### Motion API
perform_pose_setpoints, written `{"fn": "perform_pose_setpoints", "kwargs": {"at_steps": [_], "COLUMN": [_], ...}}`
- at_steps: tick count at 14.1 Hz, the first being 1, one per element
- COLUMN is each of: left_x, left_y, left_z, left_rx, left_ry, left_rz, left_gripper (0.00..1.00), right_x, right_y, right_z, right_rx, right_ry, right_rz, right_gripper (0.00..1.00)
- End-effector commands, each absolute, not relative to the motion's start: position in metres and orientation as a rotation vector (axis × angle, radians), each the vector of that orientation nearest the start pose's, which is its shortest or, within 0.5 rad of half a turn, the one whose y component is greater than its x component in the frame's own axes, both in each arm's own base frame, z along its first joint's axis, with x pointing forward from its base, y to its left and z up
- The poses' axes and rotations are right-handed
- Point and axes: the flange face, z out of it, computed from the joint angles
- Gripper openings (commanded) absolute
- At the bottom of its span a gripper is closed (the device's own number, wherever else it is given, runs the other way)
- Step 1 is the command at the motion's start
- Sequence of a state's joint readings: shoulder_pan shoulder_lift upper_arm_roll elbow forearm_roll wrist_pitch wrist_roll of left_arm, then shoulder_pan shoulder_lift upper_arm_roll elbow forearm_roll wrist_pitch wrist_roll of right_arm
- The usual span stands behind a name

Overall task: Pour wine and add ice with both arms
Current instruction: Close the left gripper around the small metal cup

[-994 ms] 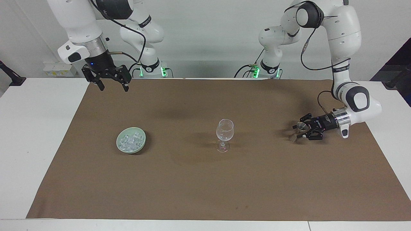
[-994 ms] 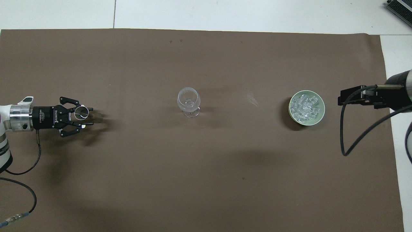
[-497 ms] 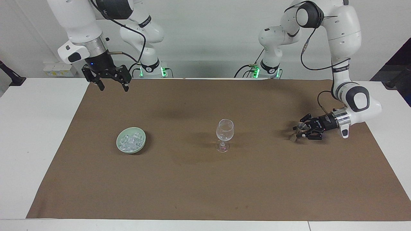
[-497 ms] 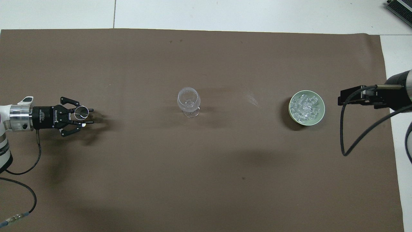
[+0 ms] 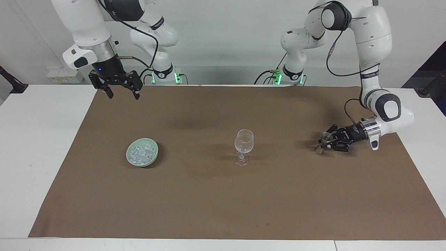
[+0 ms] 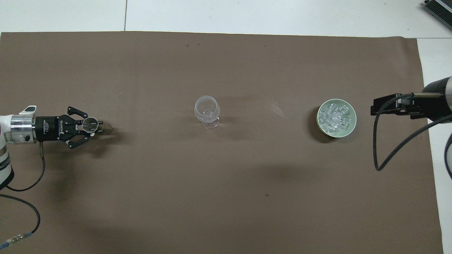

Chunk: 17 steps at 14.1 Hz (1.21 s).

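A clear stemmed wine glass [image 5: 244,143] [image 6: 207,111] stands upright mid-mat and looks empty. A pale green bowl [image 5: 153,158] [image 6: 353,124] heaped with ice [image 5: 141,153] [image 6: 335,116] sits toward the right arm's end. At the left arm's end, my left gripper [image 5: 324,142] [image 6: 97,124] lies low and level over the mat, shut on a small clear cup [image 5: 327,137] [image 6: 90,123]. Whether the cup holds wine I cannot tell. My right gripper [image 5: 120,93] hangs open and empty, high over the mat's right side.
A brown mat [image 5: 223,209] covers most of the white table [image 5: 35,139]. A black cable [image 6: 379,155] loops down from the right wrist over the mat. Bare mat lies between the glass, the bowl and the cup.
The left gripper's fingers have closed in on the small clear cup. The right arm, the wine glass and the bowl have stayed still.
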<state>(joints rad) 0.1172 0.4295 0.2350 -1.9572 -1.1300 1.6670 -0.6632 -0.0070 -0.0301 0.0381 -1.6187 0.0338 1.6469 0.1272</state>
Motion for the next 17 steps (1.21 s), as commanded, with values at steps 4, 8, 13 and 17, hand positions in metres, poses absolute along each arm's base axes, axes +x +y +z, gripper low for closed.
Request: {"fn": "perform_pose_setpoints", "kwargs": {"at_steps": [4,8,13,17], "left_x": [0.559,0.559,0.564,0.582], "left_y": [0.106,0.105,0.108,0.105], "left_z": [0.261,0.262,0.272,0.311], "left_rx": [1.491,1.491,1.443,1.423], "left_ry": [1.561,1.559,1.594,1.661], "left_rz": [-0.877,-0.883,-0.929,-0.914], "left_gripper": [0.0,0.0,0.0,0.0], "right_x": [0.553,0.554,0.554,0.554], "right_y": [0.019,0.018,0.018,0.018], "right_z": [0.625,0.625,0.625,0.625], "right_rx": [-3.08,-3.08,-3.08,-3.08], "right_ry": [0.125,0.127,0.127,0.127], "right_rz": [-0.085,-0.085,-0.085,-0.085], "right_gripper": [1.0,1.0,1.0,1.0]}}
